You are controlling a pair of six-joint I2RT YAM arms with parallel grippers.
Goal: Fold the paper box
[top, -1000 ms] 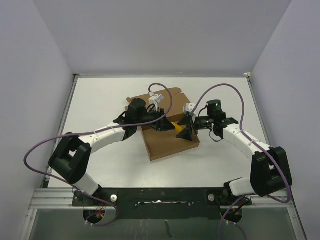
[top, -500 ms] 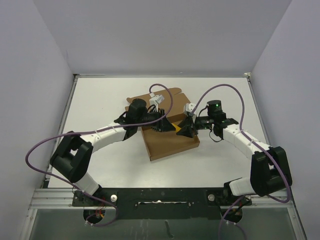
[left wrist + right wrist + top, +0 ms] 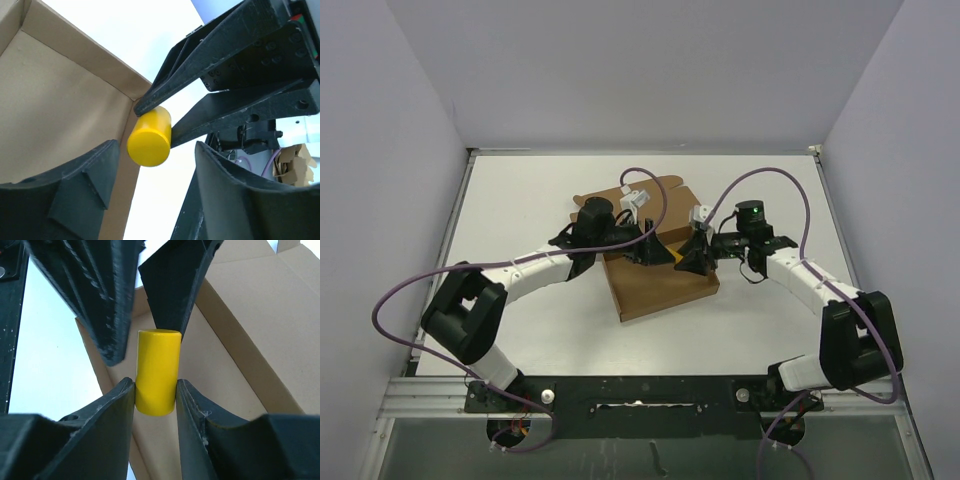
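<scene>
The paper box is a shallow brown cardboard carton, open, with flaps at its far side. A small yellow cylinder hangs over the box's right part. My right gripper is shut on the cylinder's near end. In the top view that gripper is at the box's right edge. My left gripper faces it from the left, open. Its fingers stand on either side of the cylinder's far end without gripping it. The left wrist view shows the cylinder just ahead of my open left gripper, beside a box corner.
The box lies mid-table on a white surface. Grey walls stand on the left, the right and the far side. Purple cables arc above both arms. The arm bases sit on a metal rail at the near edge.
My right gripper has closed on the yellow cylinder, and my left gripper has opened to release it. The left arm and the box have hardly moved.
</scene>
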